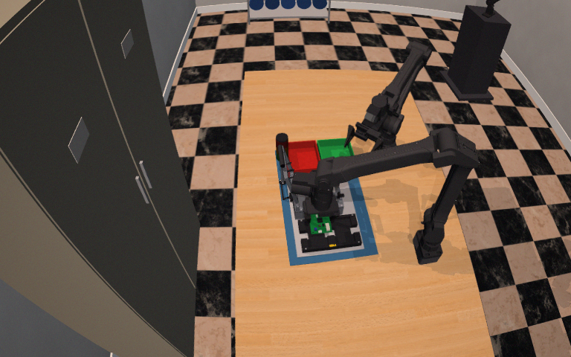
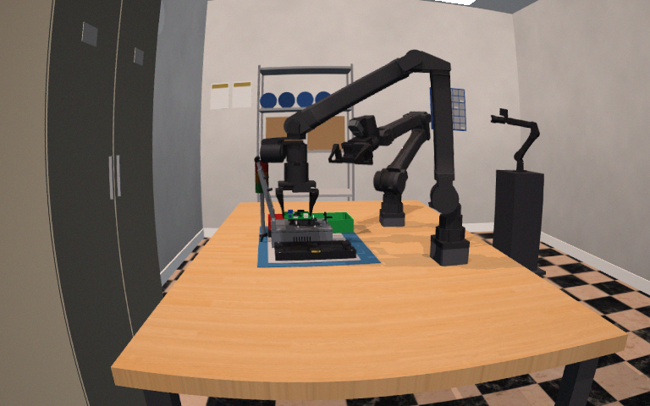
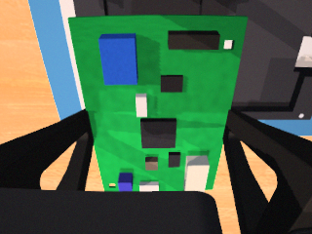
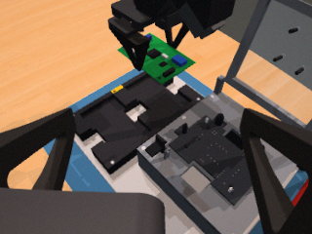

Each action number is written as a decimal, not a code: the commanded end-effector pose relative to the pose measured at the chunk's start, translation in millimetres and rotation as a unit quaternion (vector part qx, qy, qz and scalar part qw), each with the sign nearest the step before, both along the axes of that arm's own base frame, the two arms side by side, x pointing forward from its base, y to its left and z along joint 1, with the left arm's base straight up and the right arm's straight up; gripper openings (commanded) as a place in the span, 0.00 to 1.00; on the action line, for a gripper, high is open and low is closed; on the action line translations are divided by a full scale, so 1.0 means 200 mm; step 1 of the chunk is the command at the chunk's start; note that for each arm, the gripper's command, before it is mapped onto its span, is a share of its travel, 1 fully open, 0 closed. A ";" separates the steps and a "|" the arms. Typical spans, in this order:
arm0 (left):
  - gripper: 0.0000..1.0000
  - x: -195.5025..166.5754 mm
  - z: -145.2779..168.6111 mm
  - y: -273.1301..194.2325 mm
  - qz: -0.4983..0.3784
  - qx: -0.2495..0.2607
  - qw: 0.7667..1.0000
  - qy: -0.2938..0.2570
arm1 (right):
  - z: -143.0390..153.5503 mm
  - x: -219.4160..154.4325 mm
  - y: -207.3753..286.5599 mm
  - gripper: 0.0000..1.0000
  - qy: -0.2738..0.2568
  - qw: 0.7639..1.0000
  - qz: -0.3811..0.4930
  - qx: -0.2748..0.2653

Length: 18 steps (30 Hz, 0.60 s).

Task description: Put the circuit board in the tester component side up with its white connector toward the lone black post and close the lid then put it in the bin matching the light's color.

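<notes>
My left gripper (image 2: pixel 297 213) (image 3: pixel 158 117) (image 4: pixel 155 58) is shut on the green circuit board (image 1: pixel 320 225) (image 2: pixel 297 216) (image 3: pixel 168 108) by its long edges. The board is roughly level, component side up, and raised above the black tray (image 1: pixel 311 246) (image 2: pixel 287 252) (image 4: pixel 114 104). In the left wrist view its large white connector (image 3: pixel 197 172) is at the lower right. The tester (image 2: pixel 306 234) (image 4: pixel 234 106) is empty beside the tray, its lid (image 2: pixel 267 187) (image 4: pixel 278 36) standing open. My right gripper (image 4: pixel 157 117) is open and empty, back from the tester near the green bin.
The red bin (image 1: pixel 302 155) and green bin (image 1: pixel 334 147) (image 2: pixel 341 222) stand beyond the tester in the top view. The signal tower (image 1: pixel 282 138) (image 2: pixel 261 178) stands near the open lid. My left arm passes over the tester side in the top view.
</notes>
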<state>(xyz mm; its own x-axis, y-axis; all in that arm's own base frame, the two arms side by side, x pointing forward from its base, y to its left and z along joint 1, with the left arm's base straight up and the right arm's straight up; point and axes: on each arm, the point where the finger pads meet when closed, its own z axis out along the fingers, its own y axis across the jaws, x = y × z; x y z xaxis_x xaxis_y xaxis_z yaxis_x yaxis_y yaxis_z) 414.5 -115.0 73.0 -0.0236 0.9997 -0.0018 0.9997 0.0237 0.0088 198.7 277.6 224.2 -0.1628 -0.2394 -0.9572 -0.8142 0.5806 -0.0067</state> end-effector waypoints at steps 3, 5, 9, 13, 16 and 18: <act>0.68 0.02 0.02 0.00 0.009 0.000 1.000 0.005 | 0.18 0.03 -0.02 1.00 0.005 1.000 -0.014 0.008; 0.68 0.05 0.07 -0.08 0.010 -0.003 1.000 -0.006 | 0.23 0.04 -0.07 1.00 0.015 1.000 -0.024 -0.005; 0.68 -0.01 0.08 -0.34 0.025 -0.001 1.000 0.005 | 0.39 0.01 -0.24 1.00 0.038 0.997 -0.052 -0.034; 0.68 -0.03 0.09 -0.46 0.026 0.000 1.000 0.005 | 0.46 -0.01 -0.32 1.00 0.043 0.996 -0.063 -0.048; 0.68 -0.06 0.11 -0.65 0.023 0.000 1.000 0.007 | 0.56 -0.07 -0.46 1.00 0.058 0.993 -0.080 -0.062; 0.68 -0.09 0.12 -0.73 0.020 0.000 1.000 0.007 | 0.60 -0.11 -0.52 1.00 0.065 0.992 -0.089 -0.069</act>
